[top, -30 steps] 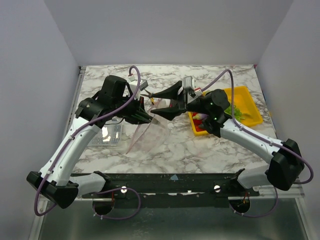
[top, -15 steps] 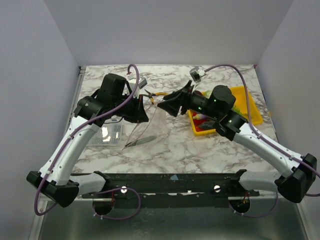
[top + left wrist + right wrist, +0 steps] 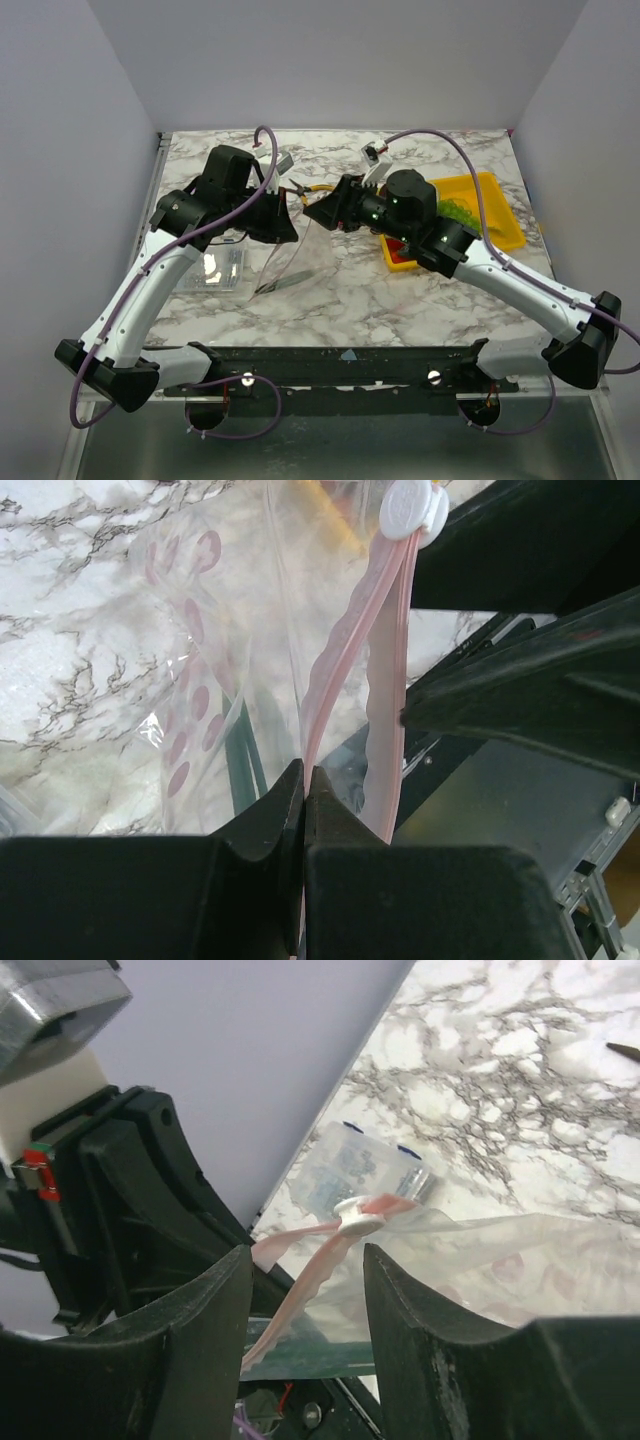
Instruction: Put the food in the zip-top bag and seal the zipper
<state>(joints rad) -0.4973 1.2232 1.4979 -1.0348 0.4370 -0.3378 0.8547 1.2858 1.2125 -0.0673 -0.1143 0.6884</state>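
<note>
My left gripper [image 3: 288,224] is shut on the pink zipper [image 3: 345,655] of the clear zip-top bag [image 3: 297,258], which hangs from it down to the table. In the left wrist view the jaws [image 3: 303,780] pinch one lip of the strip, below the white slider [image 3: 408,505]. My right gripper [image 3: 322,208] is open at the bag's mouth. In the right wrist view [image 3: 305,1290] the strip and the slider [image 3: 358,1215] lie between its spread fingers, untouched. Food lies in the yellow tray [image 3: 500,195]: a leafy green piece [image 3: 462,214] and a red one [image 3: 398,256].
A rigid clear box [image 3: 216,268] lies on the marble at the left, below my left arm. Yellow-handled pliers [image 3: 316,188] lie behind the two grippers. The yellow tray sits at the right, partly under my right arm.
My right gripper has swung left and turned, coming open up to the bag's mouth. My left gripper keeps its hold on the strip; the bag hangs much as before.
</note>
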